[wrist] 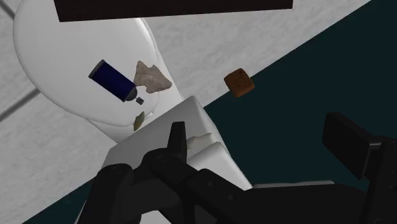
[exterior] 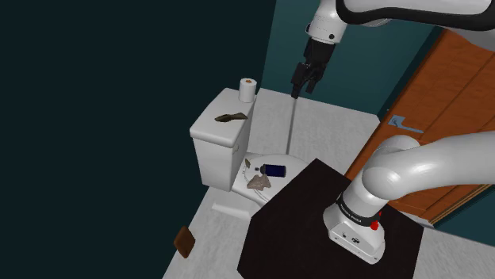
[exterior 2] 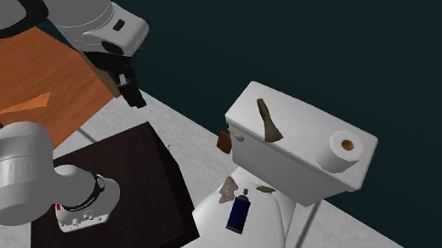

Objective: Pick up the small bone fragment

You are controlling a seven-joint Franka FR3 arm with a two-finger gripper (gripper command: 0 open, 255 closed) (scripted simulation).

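We see the gripper (wrist: 261,130) wide open, its fingers (wrist: 177,137) far apart, clasping nothing and touching nothing. It hangs fingers-down high over the toilet lid, well apart from it. The arm (exterior: 412,12) rises from the stand (exterior: 301,230), arches overhead and bends down at the wrist. On the tank lie a brown sliver (exterior: 231,117) and a roll (exterior: 248,89). Below, on the lid (wrist: 57,57), the fragment (wrist: 151,76) lies flat just beside the cap end of a blue can (wrist: 111,79). Its long axis runs from a blunt end by the can to a tapered tip, which points toward the brown block (wrist: 238,83) beside the toilet. A small chip (wrist: 138,119) lies near it.
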